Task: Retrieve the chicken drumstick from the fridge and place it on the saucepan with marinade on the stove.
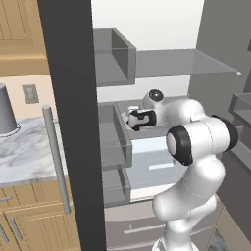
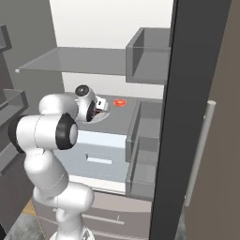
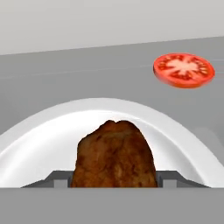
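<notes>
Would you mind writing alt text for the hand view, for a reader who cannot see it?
A dark reddish-brown chicken drumstick sits between the two finger tips of the gripper, which stand close against its sides, on a white plate. Beyond the plate, a round red tomato slice lies on the grey fridge shelf.

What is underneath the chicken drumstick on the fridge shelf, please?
A white plate lies under the chicken drumstick; the drumstick covers the plate's centre, and the tool's fingertips flank it.

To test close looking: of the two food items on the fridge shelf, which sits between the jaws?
The chicken drumstick, the dark brown lump on the white plate. The flat red tomato slice lies apart, beyond it.
</notes>
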Robot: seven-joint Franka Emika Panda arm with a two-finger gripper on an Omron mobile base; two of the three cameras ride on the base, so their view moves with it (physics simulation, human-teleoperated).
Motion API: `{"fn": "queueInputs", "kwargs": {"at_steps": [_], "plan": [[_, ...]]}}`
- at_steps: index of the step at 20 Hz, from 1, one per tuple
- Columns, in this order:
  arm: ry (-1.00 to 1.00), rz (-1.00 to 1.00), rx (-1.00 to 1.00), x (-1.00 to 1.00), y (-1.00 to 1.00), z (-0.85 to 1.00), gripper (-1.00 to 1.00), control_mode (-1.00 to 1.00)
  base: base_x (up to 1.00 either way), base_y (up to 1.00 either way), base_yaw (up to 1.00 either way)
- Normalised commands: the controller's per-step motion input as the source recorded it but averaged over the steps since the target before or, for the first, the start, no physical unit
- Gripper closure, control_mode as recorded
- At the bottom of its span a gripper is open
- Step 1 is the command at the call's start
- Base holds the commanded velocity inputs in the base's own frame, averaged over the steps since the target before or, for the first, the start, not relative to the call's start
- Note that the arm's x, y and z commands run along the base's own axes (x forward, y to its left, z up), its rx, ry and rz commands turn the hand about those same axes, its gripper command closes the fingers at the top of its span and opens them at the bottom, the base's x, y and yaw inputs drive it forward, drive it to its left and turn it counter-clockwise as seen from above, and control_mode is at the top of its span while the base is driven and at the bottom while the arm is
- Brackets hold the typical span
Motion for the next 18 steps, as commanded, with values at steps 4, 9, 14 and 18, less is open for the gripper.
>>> {"fn": "queueInputs", "kwargs": {"at_steps": [4,9,14,18], "plan": [[0.00,0.00,0.00,-0.68,0.00,0.23,1.00,-1.00,0.00,0.00,0.00],[0.00,-0.03,0.00,-0.87,0.00,0.69,1.00,-1.00,0.00,0.00,0.00],[0.06,-0.05,0.00,-0.99,-0.07,0.95,1.00,-1.00,0.00,0.00,0.00],[0.12,-0.06,0.00,-1.00,-0.19,0.85,1.00,-1.00,0.00,0.00,0.00]]}}
